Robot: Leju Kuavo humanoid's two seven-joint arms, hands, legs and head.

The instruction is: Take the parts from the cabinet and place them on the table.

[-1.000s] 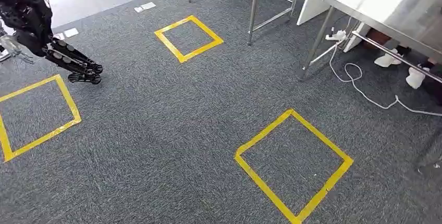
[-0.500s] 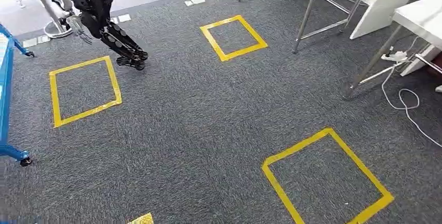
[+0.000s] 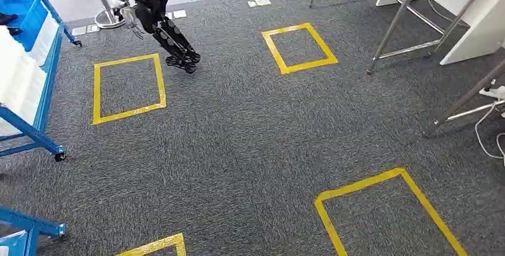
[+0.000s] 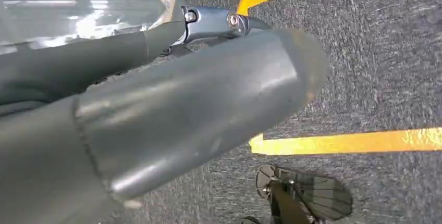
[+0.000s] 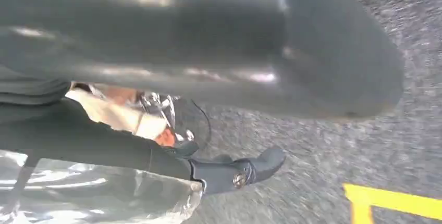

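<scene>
Both my hands holding crinkly clear-wrapped parts, left hand (image 4: 156, 109) gripping one bag (image 4: 78, 5), right hand (image 5: 198, 78) another (image 5: 99, 198), grey carpet (image 3: 250, 131) beneath.

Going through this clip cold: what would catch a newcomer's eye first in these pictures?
Probably the yellow tape squares on the grey carpet, spread across the floor in the head view. Next, the other dark humanoid robot standing at the far left beyond them, and the blue wheeled rack along the left edge. Up close, each wrist view shows a hand, left hand and right hand, holding a shiny silver bag.
</scene>
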